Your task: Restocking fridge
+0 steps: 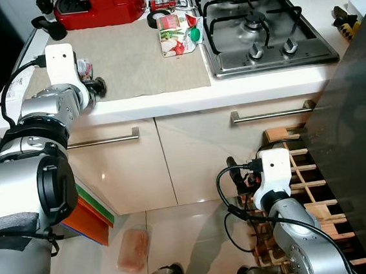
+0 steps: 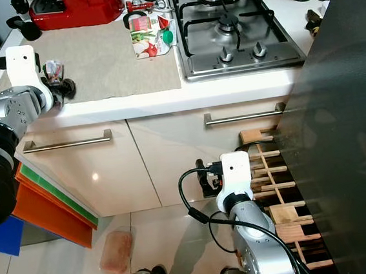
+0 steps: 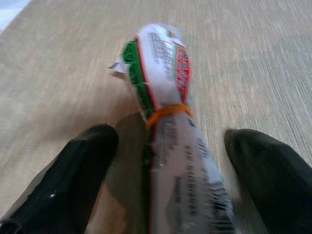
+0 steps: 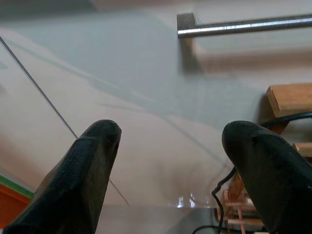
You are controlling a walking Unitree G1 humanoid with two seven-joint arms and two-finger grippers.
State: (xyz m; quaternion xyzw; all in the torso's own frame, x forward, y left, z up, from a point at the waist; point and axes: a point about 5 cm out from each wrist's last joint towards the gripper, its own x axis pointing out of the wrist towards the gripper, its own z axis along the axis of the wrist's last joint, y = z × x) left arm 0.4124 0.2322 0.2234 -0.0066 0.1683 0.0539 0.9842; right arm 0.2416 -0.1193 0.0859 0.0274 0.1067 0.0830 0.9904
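A rolled plastic packet (image 3: 165, 83) with red and green print, bound by an orange rubber band, lies on the beige mat (image 1: 130, 64) at the counter's left end. My left gripper (image 3: 170, 141) is open around it, one black finger (image 3: 83, 170) on each side with a gap to the packet. The head views place this gripper (image 1: 95, 87) near the counter's front left edge. My right gripper (image 4: 170, 141) hangs low and open in front of the cabinet doors (image 1: 198, 155), holding nothing. A second printed food pouch (image 1: 176, 35) lies on the mat beside the stove.
A gas stove (image 1: 257, 29) fills the counter's right part and a red appliance (image 1: 99, 6) stands at the back. A dark door panel (image 1: 359, 146) rises on the right, with a wooden rack (image 1: 303, 177) beside it. A pink wrapped pack (image 1: 133, 248) lies on the floor.
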